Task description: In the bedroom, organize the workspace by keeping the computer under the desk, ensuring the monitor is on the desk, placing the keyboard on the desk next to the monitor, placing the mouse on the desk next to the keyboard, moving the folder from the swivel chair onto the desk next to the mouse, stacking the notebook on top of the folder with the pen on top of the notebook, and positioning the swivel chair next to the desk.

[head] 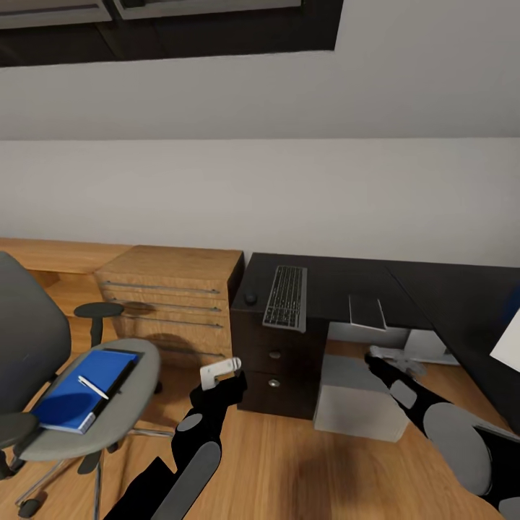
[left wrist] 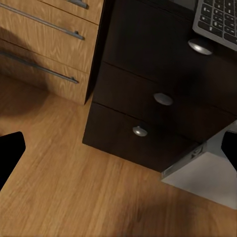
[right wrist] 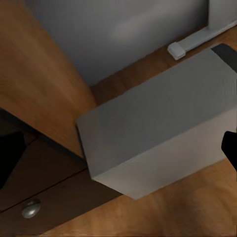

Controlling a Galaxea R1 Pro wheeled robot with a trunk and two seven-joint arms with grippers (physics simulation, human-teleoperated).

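Note:
The grey swivel chair [head: 29, 339] stands at the left. On its seat lies the blue folder [head: 72, 393] with the white pen [head: 94, 387] across it. A dark strip [head: 117, 381] shows along the folder's right edge. On the black desk [head: 339, 278] the keyboard [head: 286, 297] overhangs the front edge, and the small dark mouse [head: 250, 297] sits just left of it. The pale grey computer [head: 361, 397] [right wrist: 158, 138] rests on the floor under the desk. My left gripper [head: 220, 370] [left wrist: 118, 153] is open before the desk drawers [left wrist: 148, 103]. My right gripper [head: 393, 357] [right wrist: 118, 148] hovers open above the computer.
An oak dresser [head: 170, 289] with bar handles stands between chair and desk. A flat dark slab [head: 367, 312] lies on the desk right of the keyboard. A pale panel corner [head: 507, 350] shows at the right edge; I cannot tell whether it is the monitor.

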